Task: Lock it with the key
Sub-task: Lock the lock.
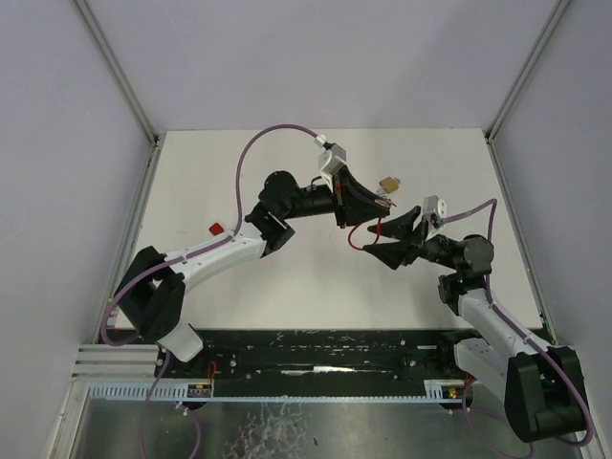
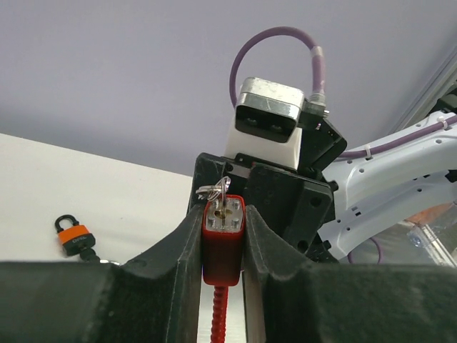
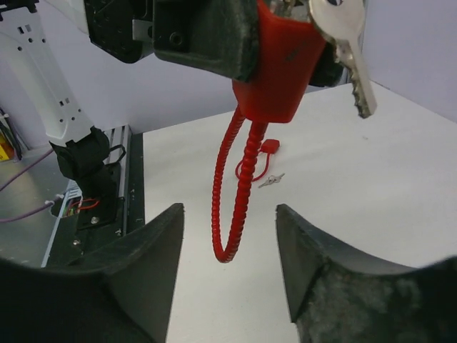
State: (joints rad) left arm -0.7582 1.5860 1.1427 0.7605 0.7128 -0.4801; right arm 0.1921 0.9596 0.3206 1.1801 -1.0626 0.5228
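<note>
Keys point(image 2: 218, 191) atop red cable lock point(image 2: 223, 246)

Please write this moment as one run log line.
left tool: shut on red cable lock | key: dangling at its face | right tool: open, empty, facing lock

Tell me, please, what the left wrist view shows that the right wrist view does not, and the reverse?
Only the left wrist view shows the orange padlock lying on the table and the silver end face of the red lock. Only the right wrist view shows a small red item and loose keys on the table, and the bottom loop of the cable. Both show the red lock clamped in the left gripper, its red cable, and the keys at its end.
</note>
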